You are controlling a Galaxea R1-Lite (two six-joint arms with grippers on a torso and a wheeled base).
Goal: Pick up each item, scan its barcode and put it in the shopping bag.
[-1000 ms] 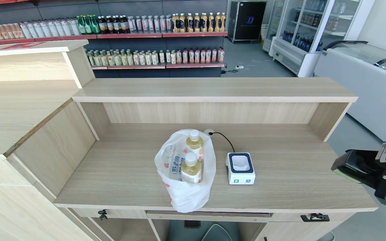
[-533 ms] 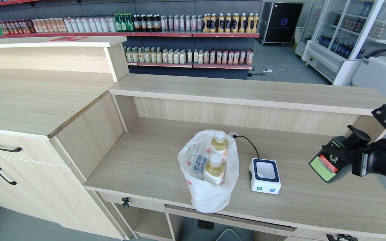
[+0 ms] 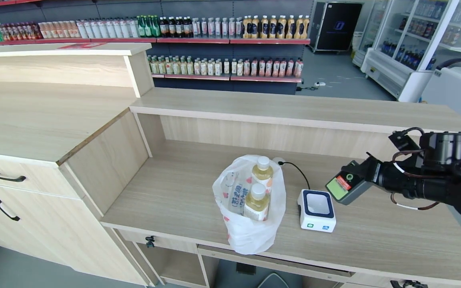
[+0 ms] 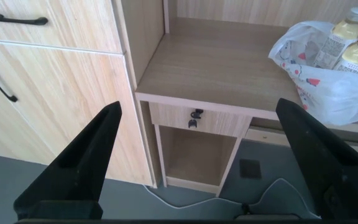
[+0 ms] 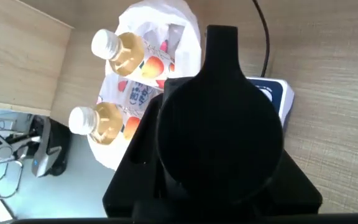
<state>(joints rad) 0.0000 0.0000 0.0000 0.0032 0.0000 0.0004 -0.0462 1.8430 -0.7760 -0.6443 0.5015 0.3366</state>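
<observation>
Leftward since earlier, the right tool (image 3: 364, 176), clamped on a small box (image 3: 343, 188), hangs just right of the scanner (image 3: 317, 210), presumably to present its barcode; left tool (image 4: 197, 109) gapes empty

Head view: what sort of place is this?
Likely a shop checkout: shelves of bottled drinks, glass-door fridges, and a counter with a scanner and a bag, a box held near the scanner.

Bright, even light, perhaps daylight from beyond the right gripper (image 3: 355, 182) holding the box (image 3: 342, 188). Left of it, the shopping bag (image 3: 250, 232) casts only soft shadow. The counter (image 3: 374, 244) edges bow.
</observation>
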